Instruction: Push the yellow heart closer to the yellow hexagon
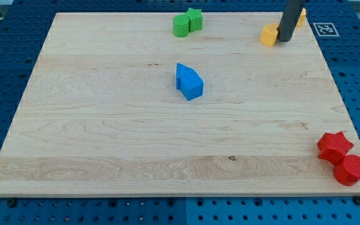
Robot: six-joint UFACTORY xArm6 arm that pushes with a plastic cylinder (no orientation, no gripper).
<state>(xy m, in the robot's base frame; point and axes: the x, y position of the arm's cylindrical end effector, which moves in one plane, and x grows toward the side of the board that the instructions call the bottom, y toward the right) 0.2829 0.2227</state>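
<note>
Two yellow blocks lie near the board's top right corner. One yellow block (269,34) sits just left of my tip (284,40), touching it or nearly so. The other yellow block (302,17) lies up and to the right, mostly hidden behind the dark rod. I cannot tell which is the heart and which the hexagon. My tip stands between the two, closer to the left one.
A green star (195,18) and another green block (181,26) touch at the top edge. Two blue blocks (189,81) sit together at the middle. A red star (335,145) and a red cylinder (351,169) sit at the bottom right corner. The wooden board (105,137) lies on a blue pegboard.
</note>
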